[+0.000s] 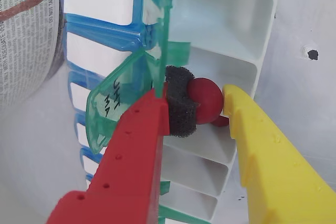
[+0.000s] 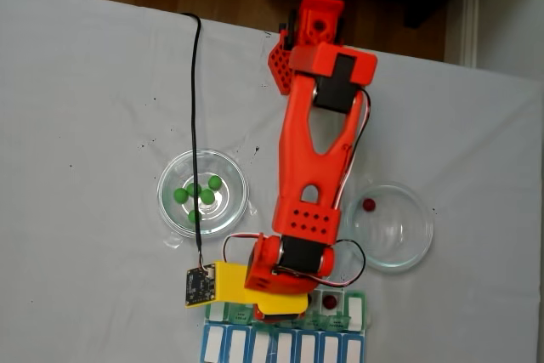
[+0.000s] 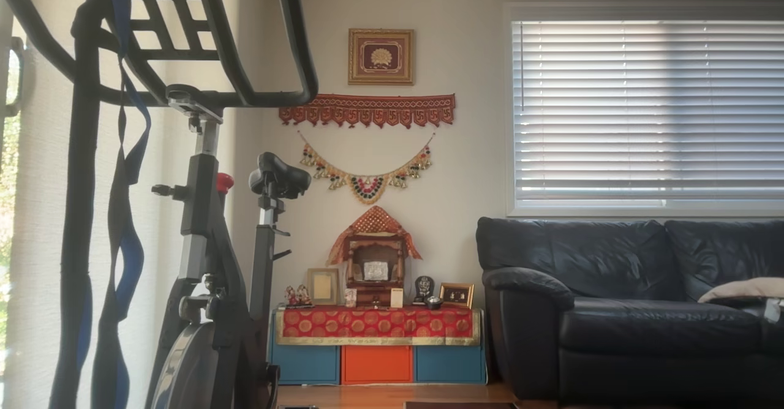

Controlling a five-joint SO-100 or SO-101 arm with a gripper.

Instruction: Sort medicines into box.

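A smooth dark red ball (image 1: 206,100) sits pinched in the claw (image 1: 197,109), squeezed between a rough black foam pad (image 1: 181,108) on the red finger (image 1: 126,171) and the bare tip of the yellow finger (image 1: 268,161). It hangs right over an open white compartment of the box (image 1: 231,77), and a second red ball (image 1: 221,121) peeks out just beneath it inside the next compartment. The box is glossy moulded plastic: a translucent green lid (image 1: 113,103) with handwritten black letters stands flipped up beside the red finger, and past it runs a row of blue lids with plain white labels (image 1: 97,1).

In the fixed view the box (image 2: 355,322) lies at the near edge of the table (image 2: 85,125), which is covered in a pale, faintly speckled cloth. One red ball (image 2: 329,302) rests in a compartment to the right of the arm. The chunky red printed arm (image 2: 310,176) reaches down over the box. On its left a round clear glass dish (image 2: 235,178) holds smooth green balls (image 2: 207,197), with a black cable (image 2: 194,108) running across it. On its right a second glass dish (image 2: 416,235) holds a single red ball (image 2: 369,205)
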